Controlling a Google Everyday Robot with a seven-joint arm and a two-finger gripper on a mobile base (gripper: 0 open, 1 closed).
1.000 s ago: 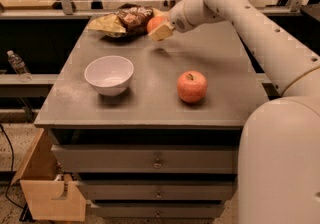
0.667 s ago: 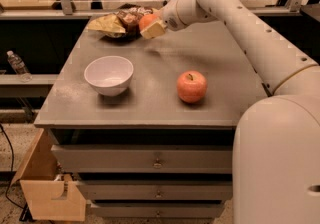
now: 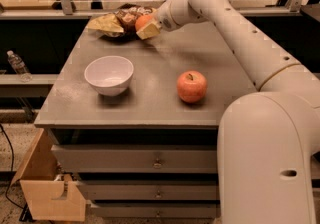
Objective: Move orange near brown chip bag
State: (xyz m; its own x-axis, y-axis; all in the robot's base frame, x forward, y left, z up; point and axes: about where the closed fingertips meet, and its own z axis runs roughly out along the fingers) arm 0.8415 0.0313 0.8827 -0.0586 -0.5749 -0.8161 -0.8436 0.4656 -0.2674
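A robot's white arm (image 3: 240,43) stretches from the right of the frame across a grey table (image 3: 150,63) toward its far edge. A white bowl (image 3: 109,74) sits left of centre and a brown chip bag (image 3: 128,16) lies at the top, partly behind a yellow bag (image 3: 106,24). An apple (image 3: 192,86) rests right of centre, well apart from the bags. The orange (image 3: 143,20) is clamped in the gripper (image 3: 148,27) at the top centre, just beside the brown chip bag (whether it touches the bag or the table cannot be told). The carry looks all but finished. The next move appears to call for a short lowering and a gentle release so the fruit does not roll away.
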